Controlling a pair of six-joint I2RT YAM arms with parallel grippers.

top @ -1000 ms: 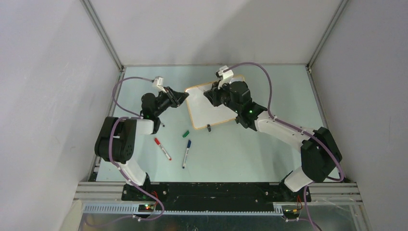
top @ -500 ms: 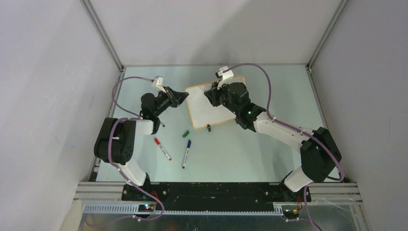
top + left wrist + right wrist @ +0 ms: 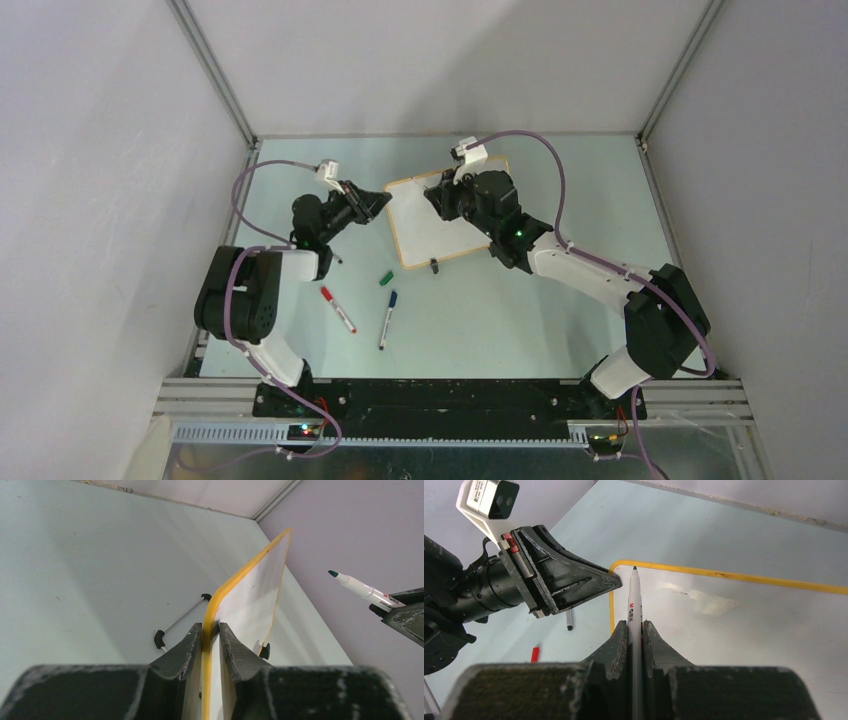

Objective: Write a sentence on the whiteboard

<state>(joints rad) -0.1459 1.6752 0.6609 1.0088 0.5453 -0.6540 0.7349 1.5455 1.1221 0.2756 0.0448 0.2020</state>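
- Pale green desk (image 3: 520, 310), grey walls all round, and the whiteboard (image 3: 425, 238) sits toward 12 o'clock of centre.
- Left claw (image 3: 211, 627) is pinched tight on the board's orange rim, at its 9 o'clock edge.
- Right claw (image 3: 634, 626) grips a green-tipped marker (image 3: 632, 605), nib near that same corner, just off the white face.
- Red marker (image 3: 338, 309), blue marker (image 3: 387, 319) and a green cap (image 3: 386, 278) lie loose at the board's 7 o'clock.
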